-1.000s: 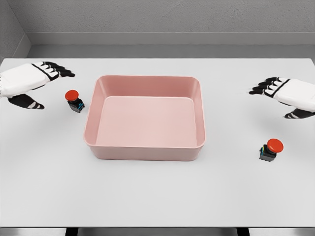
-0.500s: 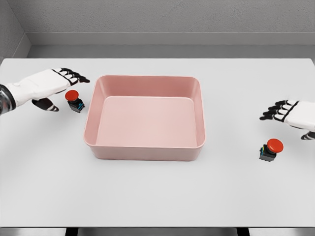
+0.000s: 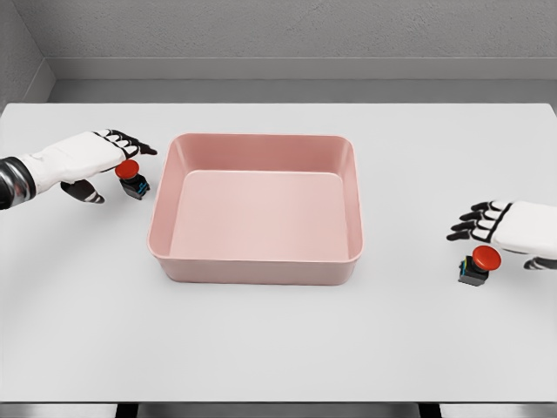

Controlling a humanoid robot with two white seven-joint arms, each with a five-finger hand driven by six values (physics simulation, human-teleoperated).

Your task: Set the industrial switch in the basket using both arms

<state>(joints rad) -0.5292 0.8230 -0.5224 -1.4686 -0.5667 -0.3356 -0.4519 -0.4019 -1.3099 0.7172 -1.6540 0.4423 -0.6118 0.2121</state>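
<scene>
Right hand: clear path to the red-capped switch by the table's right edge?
Probably yes. The right hand, fingers open, hovers just behind the red-capped black switch on the white table; nothing lies between them, and the pink basket sits well aside.

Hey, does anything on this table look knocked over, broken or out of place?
Nothing stands out. The pink basket sits flat and empty, and both red-capped switches, left and right, stand upright on the table.

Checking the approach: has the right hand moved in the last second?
Yes. The right hand has come down toward the near table edge, closing on the right switch, which stayed put.
</scene>
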